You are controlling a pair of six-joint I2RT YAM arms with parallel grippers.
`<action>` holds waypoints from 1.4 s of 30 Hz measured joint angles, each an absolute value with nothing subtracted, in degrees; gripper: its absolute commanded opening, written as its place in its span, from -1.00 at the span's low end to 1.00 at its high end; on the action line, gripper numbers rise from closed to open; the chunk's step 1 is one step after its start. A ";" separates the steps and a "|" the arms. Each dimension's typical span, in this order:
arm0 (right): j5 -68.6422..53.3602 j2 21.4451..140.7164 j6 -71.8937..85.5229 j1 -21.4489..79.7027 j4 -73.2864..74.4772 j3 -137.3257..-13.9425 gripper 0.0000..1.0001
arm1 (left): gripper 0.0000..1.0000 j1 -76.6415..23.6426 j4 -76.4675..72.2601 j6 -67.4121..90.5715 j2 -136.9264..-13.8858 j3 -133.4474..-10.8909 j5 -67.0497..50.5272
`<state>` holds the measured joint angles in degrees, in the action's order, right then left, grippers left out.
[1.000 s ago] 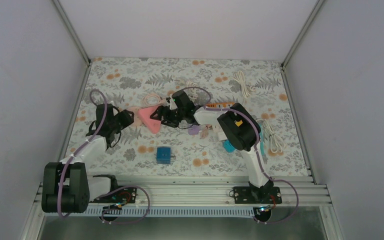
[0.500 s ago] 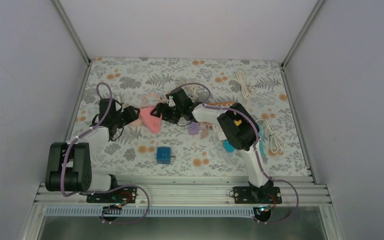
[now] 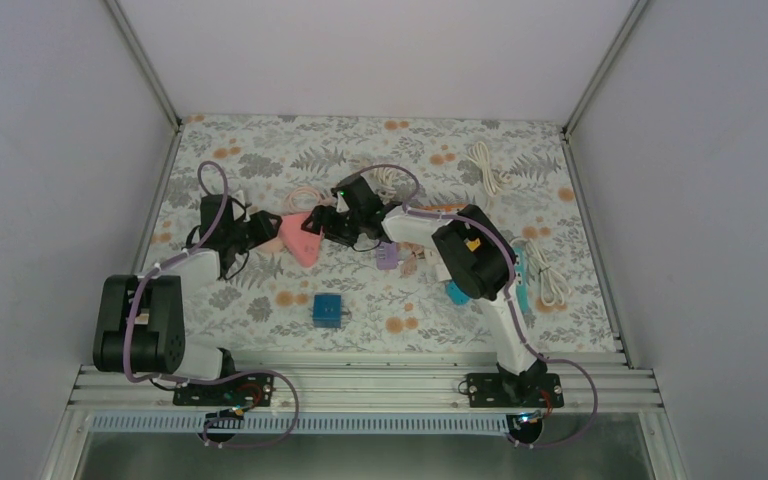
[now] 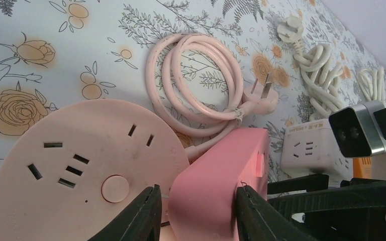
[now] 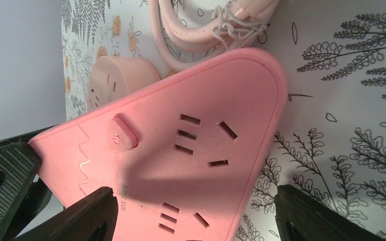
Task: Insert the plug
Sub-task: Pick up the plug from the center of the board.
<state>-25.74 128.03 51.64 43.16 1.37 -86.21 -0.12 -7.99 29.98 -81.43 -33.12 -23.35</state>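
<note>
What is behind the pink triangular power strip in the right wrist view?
A paler round socket shows past its edge, beside a coiled pink cable. The pink triangular power strip covers the rest of the round socket, so whether they touch cannot be seen.

On the flowered table [image 3: 260, 150] we see a blue box [image 3: 327, 309] near the front, a purple adapter [image 3: 388, 257], a teal piece [image 3: 455, 292] at right, and white cord bundles at the back [image 3: 487, 165] and right edge [image 3: 550, 275].
</note>
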 measured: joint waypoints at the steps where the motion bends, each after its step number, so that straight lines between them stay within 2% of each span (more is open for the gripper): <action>1: -25.76 128.09 51.64 43.16 1.37 -86.26 0.58 | -0.26 -0.12 -8.05 29.95 -81.49 -33.12 -23.33; 10: -25.26 128.68 51.03 43.46 1.91 -87.39 0.63 | -0.26 -0.12 -8.23 30.00 -81.52 -33.12 -23.11; 14: -25.19 128.68 51.07 43.48 1.41 -87.37 0.59 | -0.27 -0.12 -8.40 30.22 -81.65 -33.04 -23.22; 16: -25.34 128.68 51.55 43.48 0.51 -87.18 0.52 | -0.30 -0.12 -8.78 30.46 -81.71 -32.77 -23.40; 22: -26.15 128.68 53.65 43.72 -4.40 -85.01 0.12 | -0.41 0.23 -11.22 31.00 -82.65 -32.62 -23.53; 24: -26.06 128.66 54.24 43.79 -5.54 -84.27 0.07 | -0.41 0.43 -11.79 31.03 -82.85 -32.60 -23.49; 42: -23.49 126.21 54.59 43.81 -3.53 -83.11 0.07 | -0.41 0.64 -14.81 31.11 -82.78 -30.70 -25.61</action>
<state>-23.49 126.21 54.59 43.81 -3.53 -83.11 0.64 -14.81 31.11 -82.78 -30.70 -25.61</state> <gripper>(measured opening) 0.533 0.297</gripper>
